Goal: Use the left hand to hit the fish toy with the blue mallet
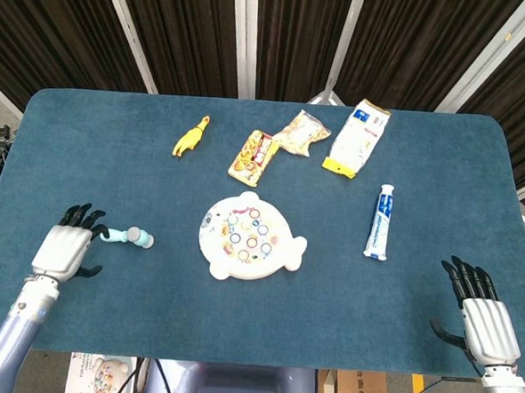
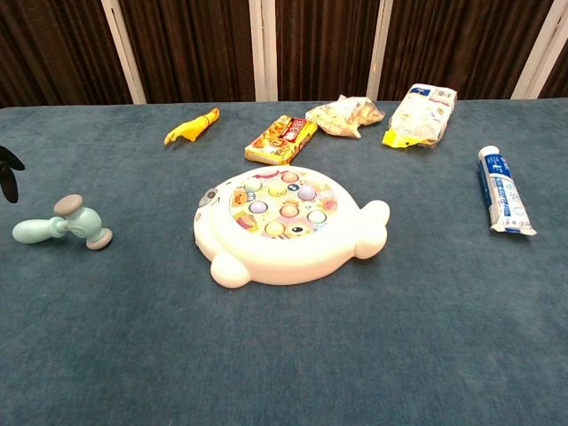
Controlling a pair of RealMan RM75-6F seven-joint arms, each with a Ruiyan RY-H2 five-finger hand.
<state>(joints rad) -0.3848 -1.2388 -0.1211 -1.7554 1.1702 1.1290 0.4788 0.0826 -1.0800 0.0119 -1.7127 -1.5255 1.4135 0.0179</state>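
Nothing is done yet: the left hand [image 1: 63, 249], fingers spread and holding nothing, hovers at the handle end of the blue mallet [image 1: 126, 236], which lies left of the fish toy [image 1: 249, 237]. Grasping and hitting remain.

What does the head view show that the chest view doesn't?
Only the head view shows the right hand, open near the table's front edge, and the whole left hand, open with its fingertips over the handle of the blue mallet. Only the chest view shows the fish toy's raised side wall; of the left hand it catches just dark fingertips at its left edge. Both show the mallet, fish toy, toothpaste tube and yellow chicken.
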